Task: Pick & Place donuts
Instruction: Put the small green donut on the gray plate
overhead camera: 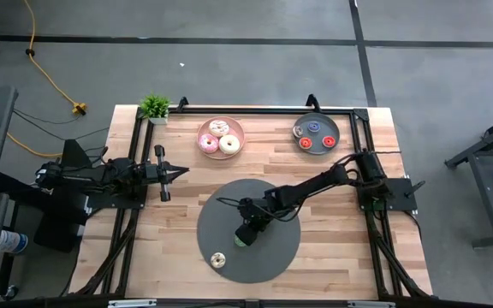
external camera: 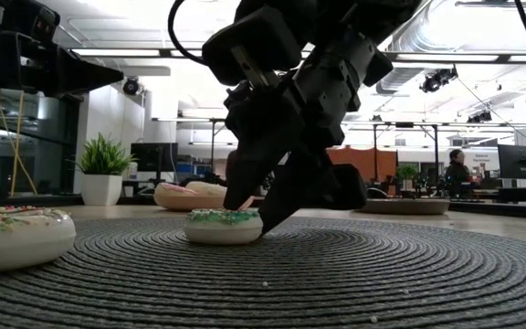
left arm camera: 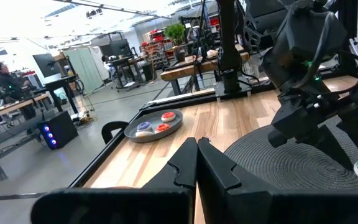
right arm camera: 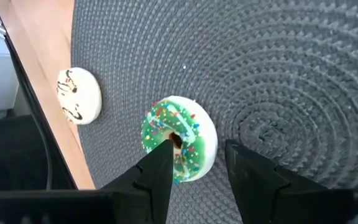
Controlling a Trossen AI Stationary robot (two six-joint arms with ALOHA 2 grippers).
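Note:
A green-frosted donut (right arm camera: 191, 134) lies flat on the big dark grey disc (overhead camera: 272, 248), left of its middle. My right gripper (right arm camera: 199, 149) stands open over it, slanting down: one fingertip (right arm camera: 165, 152) is at the hole, the other (right arm camera: 235, 155) just outside the ring. A cream donut (overhead camera: 218, 260) lies on the disc's near part. More donuts sit on the pink plate (overhead camera: 240, 128) and on the grey plate (overhead camera: 335, 128). My left gripper (overhead camera: 182, 171) waits shut at the table's left, level and above the wood. My right gripper's fingers stand on either side of the far right part of the green donut's ring (right arm camera: 207, 149), coming down at a slant from the table's far right. A thin gap shows beside the outer finger. Whether the inner finger touches the donut, I cannot tell.
A small potted plant (overhead camera: 154, 107) stands at the far left corner. A black frame (overhead camera: 255, 109) runs along the table's far edge and sides. Bare wood lies between the disc and the two plates.

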